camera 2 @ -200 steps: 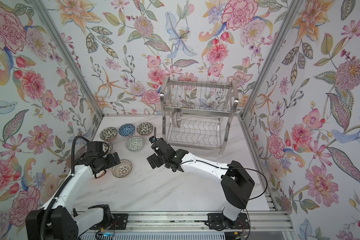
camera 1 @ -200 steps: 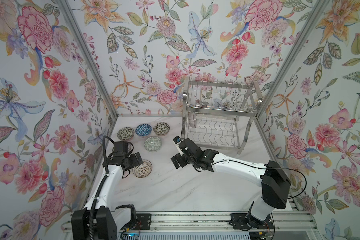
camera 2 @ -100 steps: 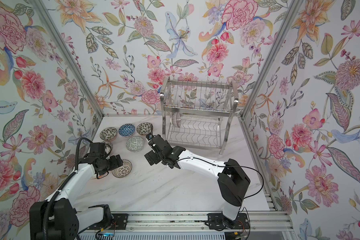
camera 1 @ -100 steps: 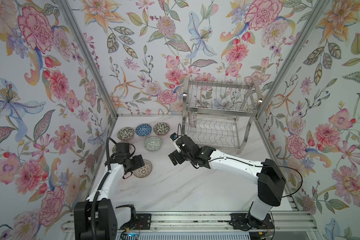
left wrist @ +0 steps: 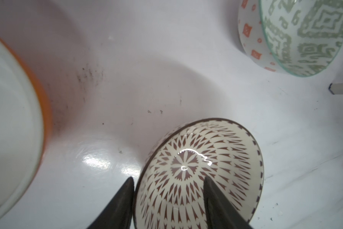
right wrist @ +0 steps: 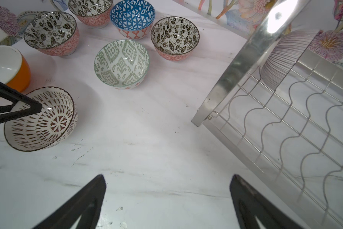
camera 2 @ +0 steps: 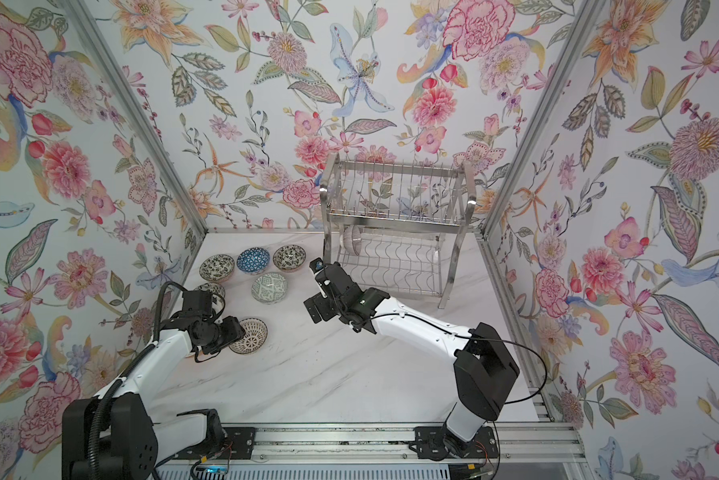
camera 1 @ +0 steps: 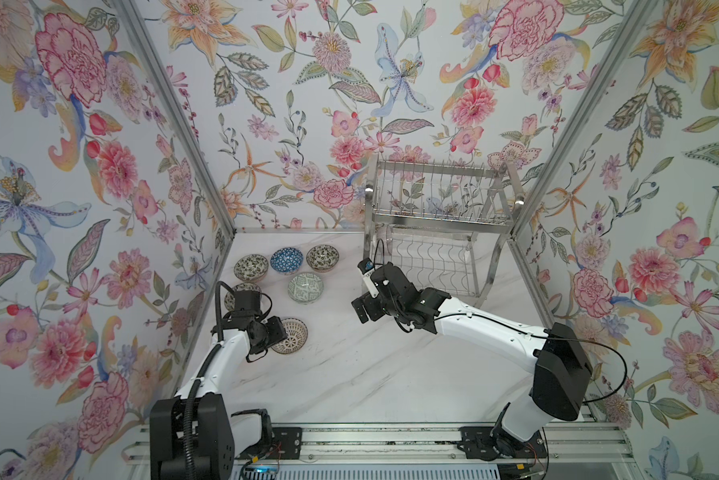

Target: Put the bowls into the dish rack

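Seven bowls (camera 1: 286, 260) are sitting on the bench (camera 1: 370, 374) toward its left edge; one striped bowl (right wrist: 281, 59) is already standing in the dish rack (camera 1: 436, 220) at the far right corner. I am working the pickup: my left hand (left wrist: 168, 178) is straddling the rim of the tilted starburst bowl (camera 1: 292, 336), pinching or not I cannot tell. Next, I judge, comes a shift right along the bench, clear of the orange bowl (right wrist: 19, 73) nearby. My right hand (right wrist: 167, 176) is hanging spread over open mid-bench.

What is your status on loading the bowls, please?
Left gripper open, astride the rim of the brown-patterned bowl. Right gripper open, empty, beside the dish rack. One striped bowl racked, lower tier. Orange bowl close beside, not touching.
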Available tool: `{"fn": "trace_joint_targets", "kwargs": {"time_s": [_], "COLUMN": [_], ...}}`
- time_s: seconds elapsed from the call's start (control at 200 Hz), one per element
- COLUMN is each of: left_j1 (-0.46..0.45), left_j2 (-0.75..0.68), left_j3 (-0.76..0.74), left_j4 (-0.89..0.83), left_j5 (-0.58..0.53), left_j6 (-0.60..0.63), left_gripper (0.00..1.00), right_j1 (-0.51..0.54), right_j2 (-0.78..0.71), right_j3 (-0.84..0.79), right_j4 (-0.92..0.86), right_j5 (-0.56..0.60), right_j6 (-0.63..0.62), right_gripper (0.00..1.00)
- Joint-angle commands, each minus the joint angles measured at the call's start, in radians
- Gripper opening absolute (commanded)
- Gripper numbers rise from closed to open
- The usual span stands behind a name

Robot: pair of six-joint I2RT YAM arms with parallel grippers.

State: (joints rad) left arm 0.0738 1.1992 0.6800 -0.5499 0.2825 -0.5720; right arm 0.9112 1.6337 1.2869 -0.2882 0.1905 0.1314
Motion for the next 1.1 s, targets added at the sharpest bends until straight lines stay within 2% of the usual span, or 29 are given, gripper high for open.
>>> {"fn": "trace_joint_targets", "kwargs": {"time_s": [0.0, 0.27, 0.701, 0.916, 1.096], "left_j1": [0.006, 0.004, -0.002, -0.002, -0.002], "left_j2": [-0.027, -0.059, 0.014, -0.029, 0.001], "left_j3": [-0.023, -0.025, -0.016, -0.016, -0.018], "left_j4": [0.025, 0.046, 0.062, 0.07, 0.078], "left_j5": [0.051, 0.057, 0.012, -0.024, -0.025], "left_j6": [-0.007, 0.009, 0.027, 0.031, 0.028], "left_gripper": [0.42, 0.3, 0.31, 0.31, 0.3], "right_j1": [-0.005, -0.021, -0.03, -0.052, -0.07], "right_j2": [-0.049, -0.074, -0.08, -0.109, -0.121], "right_j3": [-0.031, -0.06, -0.071, -0.109, -0.121], "right_j4": [-0.003, 0.007, 0.021, 0.021, 0.021], "right_j5": [-0.01, -0.018, -0.032, -0.045, -0.071], "right_j6": [0.017, 0.037, 0.047, 0.048, 0.052], "right_gripper": [0.99, 0.99, 0.99, 0.99, 0.99]}}
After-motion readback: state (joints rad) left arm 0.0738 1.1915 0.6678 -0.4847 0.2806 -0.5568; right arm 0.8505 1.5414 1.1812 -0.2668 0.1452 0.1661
